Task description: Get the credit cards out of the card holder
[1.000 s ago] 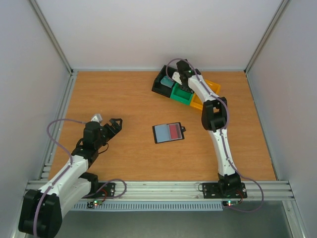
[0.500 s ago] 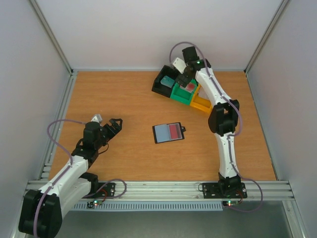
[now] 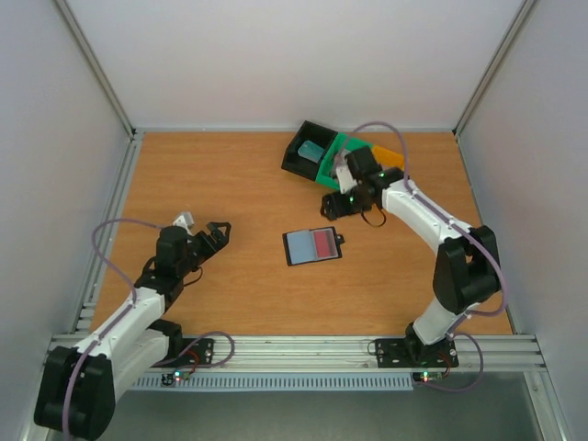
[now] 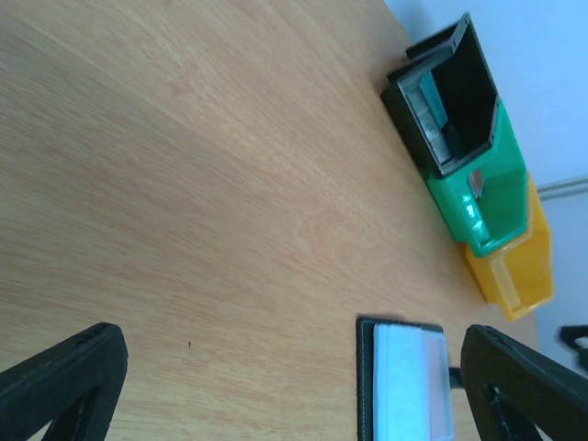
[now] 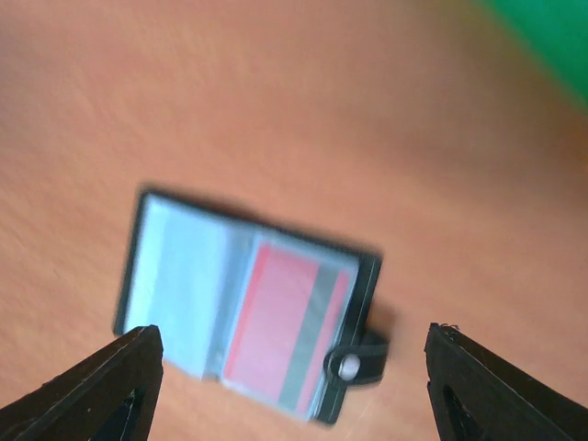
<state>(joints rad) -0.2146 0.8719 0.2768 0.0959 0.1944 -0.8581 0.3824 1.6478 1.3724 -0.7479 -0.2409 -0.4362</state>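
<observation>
The left gripper [image 3: 202,225] sits nearest the bases, at about 9 o'clock from the card holder [image 3: 313,245] and well apart from it. Its jaws are spread wide around nothing. It has no job yet, though it could pin the holder if that slides.

The card holder lies open and flat near the middle of the table [image 3: 230,184], with its tab [image 5: 354,366] pointing to 3 o'clock in the top view. Its left half shows only pale blue-grey lining. Its right half carries a red card [image 5: 278,323] with a dark stripe, which looks like the one left to pull.

The right gripper [image 3: 351,211] hovers just off the holder's 1 o'clock corner, jaws apart and empty. Its wrist camera looks down on the holder between the two fingertips [image 5: 101,390].

To do this well, it should centre over the red card alone, not the holder's rim, and come down low and shallow. A thin card lying flush gives little to bite, so a fingertip probably has to drag or lift an edge first. Which side of the pocket opens cannot be told through the blur. The holder looks light and may travel with the card.

Farthest off, at 12 to 1 o'clock, stand a black tray [image 3: 292,163] holding a teal card [image 3: 310,152], a green tray [image 3: 340,142] and an orange tray [image 3: 390,154].
</observation>
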